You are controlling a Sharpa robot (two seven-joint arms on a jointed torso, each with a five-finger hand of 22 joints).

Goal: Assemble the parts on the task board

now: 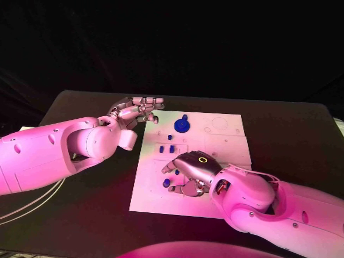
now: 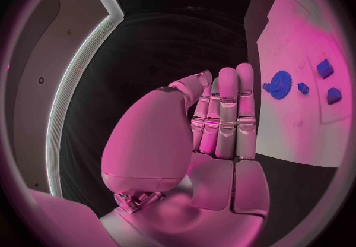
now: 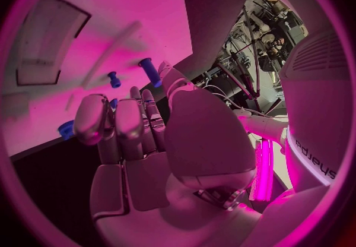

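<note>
The white rectangular task board (image 1: 219,141) lies mid-table, carrying small blue parts, including a blue toothed gear (image 1: 182,126) near its far edge. Your right hand (image 1: 194,171) hovers over the board's near parts; it holds nothing. Your left hand (image 1: 135,112) sits at the board's far left corner, fingers straight, holding nothing.

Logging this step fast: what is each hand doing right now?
Left hand: open, holding nothing, beside the board.
Right hand: over the board, fingers curled; holding nothing.
</note>
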